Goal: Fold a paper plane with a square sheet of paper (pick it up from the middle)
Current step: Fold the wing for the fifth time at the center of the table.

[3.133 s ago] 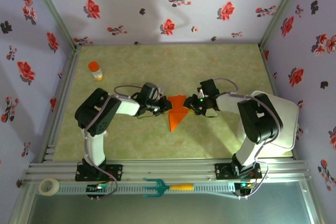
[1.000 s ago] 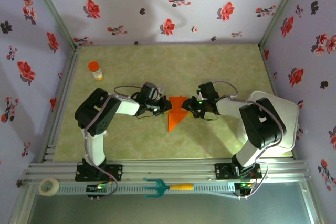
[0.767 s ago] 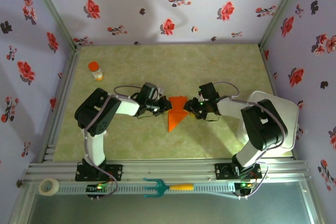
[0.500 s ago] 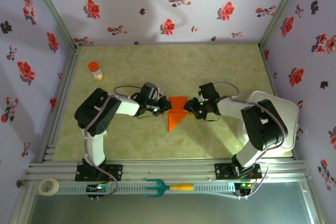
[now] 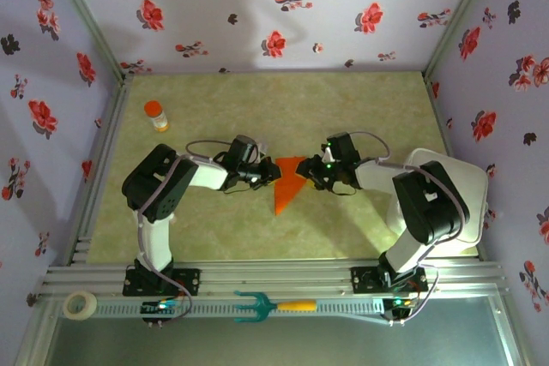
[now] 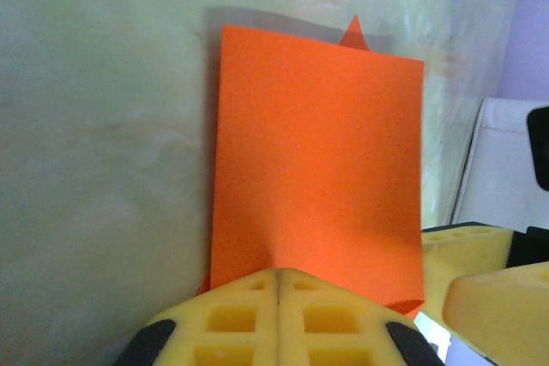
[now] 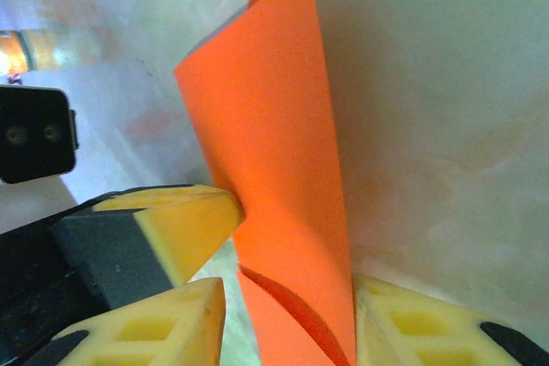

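Care at the crease matters most, since we judge the step in hand to be folding over a raised flap of the square sheet of paper point(image 5: 285, 195), which lies in the middle of the table point(image 5: 369, 100) between the two arms. The left gripper point(image 6: 279, 289) is clamped shut on the sheet's left edge, pinning it. The right gripper point(image 7: 290, 310) has its jaws apart on either side of the upright flap, not clamping it. We would sweep the flap leftward, match its edge to the centre line, then press flat. The sheet's long axis runs far to near, with the point toward the near edge
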